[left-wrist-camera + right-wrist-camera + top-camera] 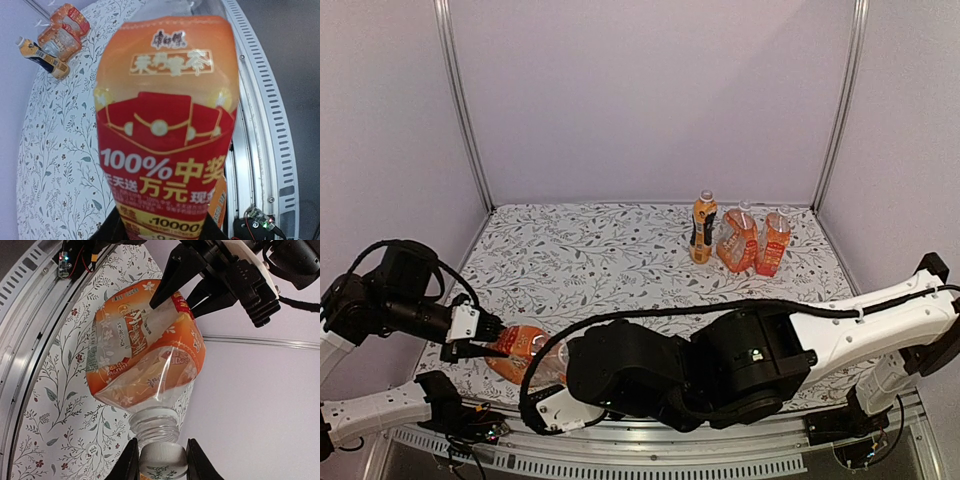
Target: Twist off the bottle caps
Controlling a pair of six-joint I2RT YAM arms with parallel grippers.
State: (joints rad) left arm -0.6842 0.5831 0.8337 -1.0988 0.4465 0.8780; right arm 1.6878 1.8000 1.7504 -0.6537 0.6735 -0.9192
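Bottles, four: back trio (738,240); one bottle (145,355), cap (162,460) between jaws.

Soft, even light fills all three views, leaving only faint shadows on the desk (600,260). The left wrist view bows strongly at its edges, and the close bottle (165,125) looks slightly soft. Pale glare streaks its clear plastic in the right wrist view, where the cap (161,460) blurs a little.

I see plain pale lilac walls (650,90), two slanted silver metal frame posts (460,100) and a white leaf-printed table covering (590,260), all evenly lit.
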